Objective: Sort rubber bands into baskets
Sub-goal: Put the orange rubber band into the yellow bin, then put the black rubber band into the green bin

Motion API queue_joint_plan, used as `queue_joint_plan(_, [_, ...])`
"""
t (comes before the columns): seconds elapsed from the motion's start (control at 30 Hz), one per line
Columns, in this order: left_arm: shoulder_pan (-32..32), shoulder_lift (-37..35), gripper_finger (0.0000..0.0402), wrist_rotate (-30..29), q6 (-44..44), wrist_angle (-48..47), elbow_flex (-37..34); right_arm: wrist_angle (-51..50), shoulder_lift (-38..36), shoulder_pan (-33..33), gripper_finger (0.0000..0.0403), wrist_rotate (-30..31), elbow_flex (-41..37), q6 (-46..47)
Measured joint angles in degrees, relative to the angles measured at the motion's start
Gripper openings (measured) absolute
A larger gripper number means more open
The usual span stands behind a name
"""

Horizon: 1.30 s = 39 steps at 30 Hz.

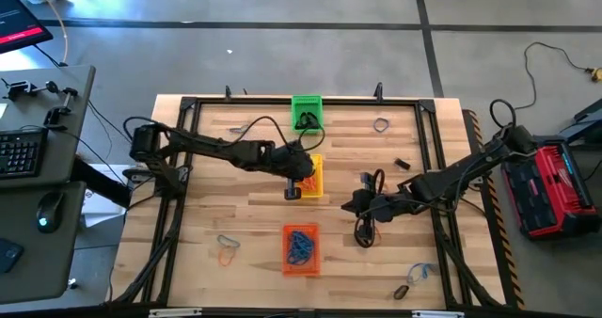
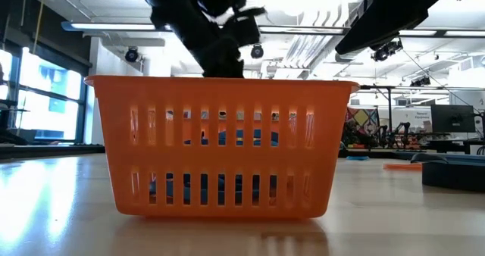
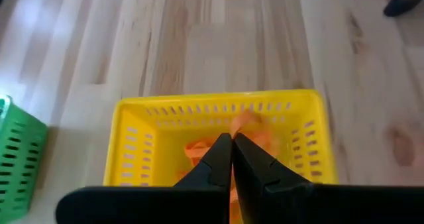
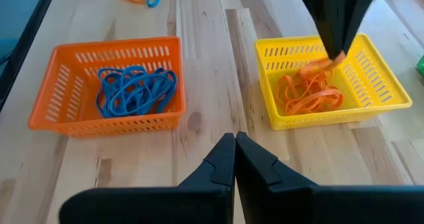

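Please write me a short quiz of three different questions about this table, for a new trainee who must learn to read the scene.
1. True or false: the orange basket holds blue rubber bands.
2. Over which basket does the left gripper hang? A) green basket B) yellow basket C) orange basket
3. Fill the gap: the fingers of the right gripper are ____.

Key
1. True.
2. B: it hangs over the yellow basket, fingers shut on an orange rubber band, above more orange rubber bands. The green basket stands farther back.
3. Shut, with nothing between them.
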Motion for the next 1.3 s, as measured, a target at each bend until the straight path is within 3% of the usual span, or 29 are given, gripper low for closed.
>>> queue_joint_plan(0.3, [1.6,6.9,0.0000,1.0,0.5,-2.2,3.7,-0.6,0.0,0.0,0.0000,0.0,0.0,1.1])
queue_joint_plan(0.73, [3.6,11.1,0.0008,1.2,1.7,-3.2,4.1,-1.3,0.0,0.0,0.0000,1.6,0.0,1.8])
queue_joint_plan(1.1, [1.4,7.4,0.0091,0.8,2.9,-1.8,4.1,-4.7,0.0,-1.4,0.0004,1.8,0.0,8.8])
queue_joint_plan(1.3, [-0.1,5.4,0.0135,0.7,3.6,-1.1,4.1,-7.7,0.0,-3.3,0.0051,2.8,0.0,10.4])
